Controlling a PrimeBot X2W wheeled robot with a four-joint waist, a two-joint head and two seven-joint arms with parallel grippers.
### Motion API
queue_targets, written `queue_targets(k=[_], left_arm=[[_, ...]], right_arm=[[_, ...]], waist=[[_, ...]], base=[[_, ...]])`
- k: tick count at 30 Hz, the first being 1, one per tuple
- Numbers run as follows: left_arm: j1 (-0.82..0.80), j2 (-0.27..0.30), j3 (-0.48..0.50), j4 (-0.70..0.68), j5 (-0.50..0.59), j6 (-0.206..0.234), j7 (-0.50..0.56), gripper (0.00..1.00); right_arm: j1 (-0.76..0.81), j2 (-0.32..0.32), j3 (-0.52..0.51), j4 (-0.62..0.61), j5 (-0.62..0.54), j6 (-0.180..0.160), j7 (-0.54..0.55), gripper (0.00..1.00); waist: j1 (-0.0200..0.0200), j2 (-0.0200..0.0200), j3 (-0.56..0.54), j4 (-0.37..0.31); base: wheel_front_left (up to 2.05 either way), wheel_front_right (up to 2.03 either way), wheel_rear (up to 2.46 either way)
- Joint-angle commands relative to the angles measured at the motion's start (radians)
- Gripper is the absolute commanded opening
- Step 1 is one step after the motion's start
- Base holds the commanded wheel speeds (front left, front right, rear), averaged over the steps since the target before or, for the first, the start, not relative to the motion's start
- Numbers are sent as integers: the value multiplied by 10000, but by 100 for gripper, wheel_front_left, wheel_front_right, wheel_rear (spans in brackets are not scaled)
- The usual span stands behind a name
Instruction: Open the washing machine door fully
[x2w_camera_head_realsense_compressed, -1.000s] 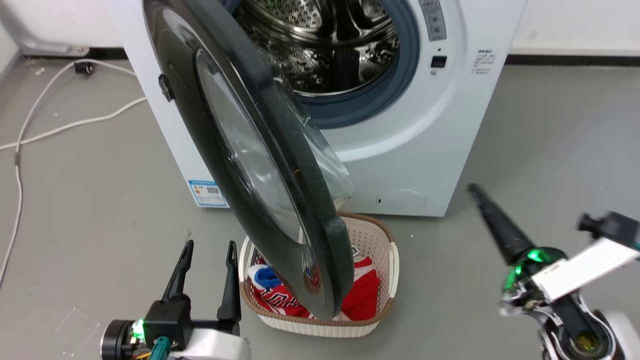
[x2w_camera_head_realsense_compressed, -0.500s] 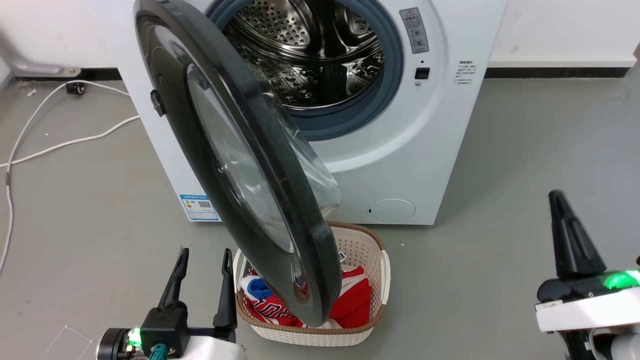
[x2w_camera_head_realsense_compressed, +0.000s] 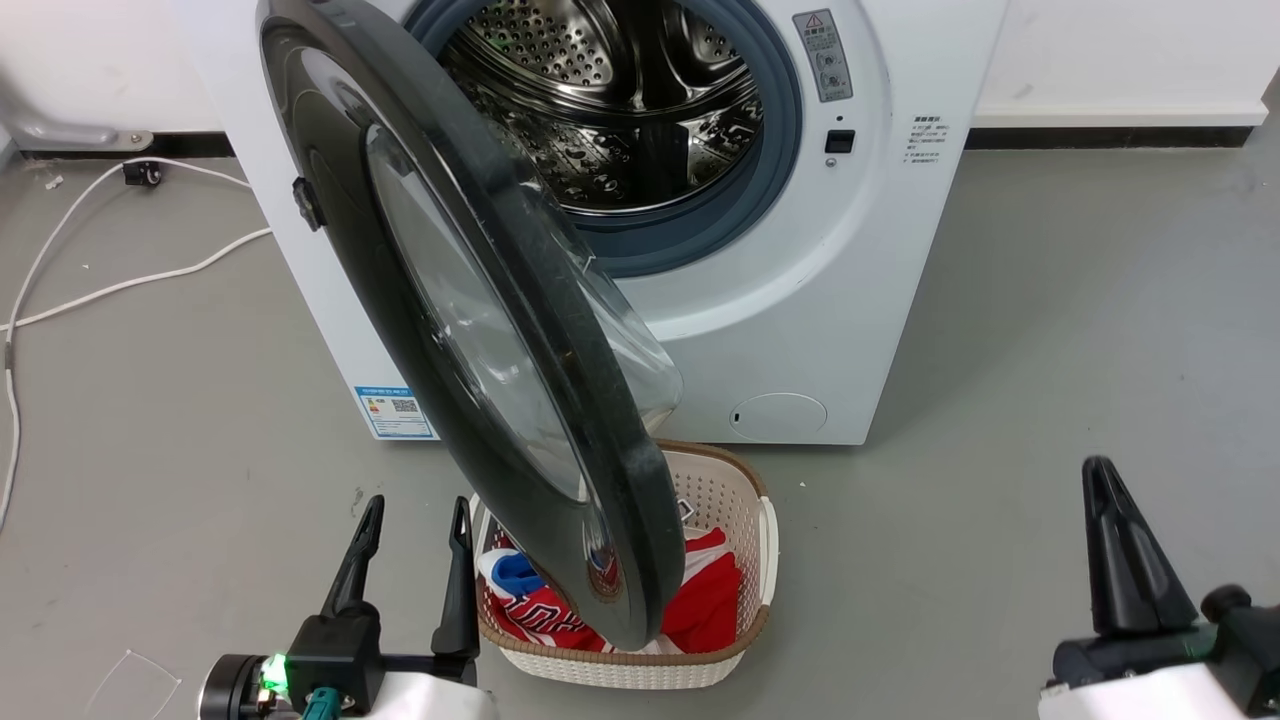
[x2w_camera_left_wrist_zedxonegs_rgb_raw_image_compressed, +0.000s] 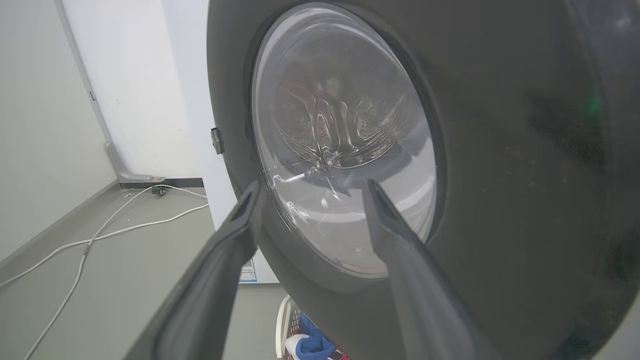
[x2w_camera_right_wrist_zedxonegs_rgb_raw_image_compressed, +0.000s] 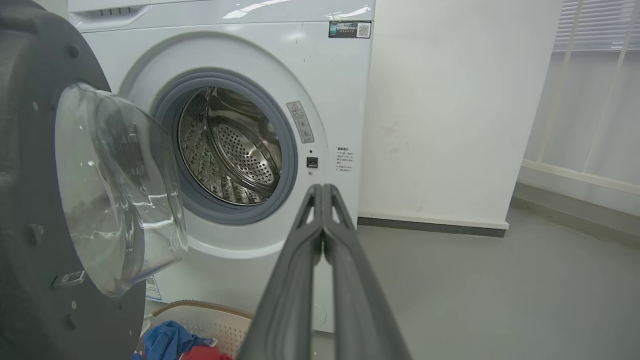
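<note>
My left gripper (x2w_camera_head_realsense_compressed: 418, 505) has its fingers spread apart with nothing between them. My right gripper (x2w_camera_head_realsense_compressed: 1098, 472) has its fingers pressed together, also empty, and is well off to the right above the grey floor (x2w_camera_head_realsense_compressed: 1050, 330).

From my head, the left fingers point up just left of the laundry basket (x2w_camera_head_realsense_compressed: 765, 530), near the lower edge of the washing machine door (x2w_camera_head_realsense_compressed: 560, 340) but apart from it. The door is swung well out from the white machine (x2w_camera_head_realsense_compressed: 830, 300), hinged on my left.

My left wrist gives the door's outer face, black rim and glass, close ahead. My right wrist gives its inner side: the clear bowl bulges toward the uncovered steel drum (x2w_camera_right_wrist_zedxonegs_rgb_raw_image_compressed: 235, 150).
</note>
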Motion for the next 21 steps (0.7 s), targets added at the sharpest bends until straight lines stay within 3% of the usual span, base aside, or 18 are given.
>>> queue_targets(k=[1,5,6,9,10,11,12,21], left_arm=[[-9,-2,-27,-19,-17,25,-28,100],[21,-2,-37,-17,-17,55,-28,100],[31,-2,-37,-12,-13,59,-28,100],[45,-2,-15,13,9,59,-28,100],[47,-2,-6,20,17,54,-28,100],[48,-2,-1,25,24,47,-28,100],[49,-2,4,29,33,43,-28,100],[91,-2,56,75,-5,68,-28,100]], right_arm=[[196,112,-89,68,-3,-3,-20,0],[581,264,-223,200,69,-3,-20,0],[653,279,-231,229,78,-3,-20,7],[838,305,-198,385,188,-3,-20,16],[905,303,-219,482,323,-3,-21,29],[926,304,-237,547,453,-3,-21,78],[903,306,-255,576,533,-3,-21,100],[956,310,-288,750,766,-3,-21,100]], waist=[[0,0,-3,14],[0,0,-25,41],[0,0,-31,46],[0,0,-44,55],[0,0,-50,58],[0,0,-57,61],[0,0,-66,64],[0,0,-120,58]], base=[[0,0,0],[0,0,0],[0,0,0],[0,0,0],[0,0,0],[0,0,0],[0,0,0],[0,0,0]])
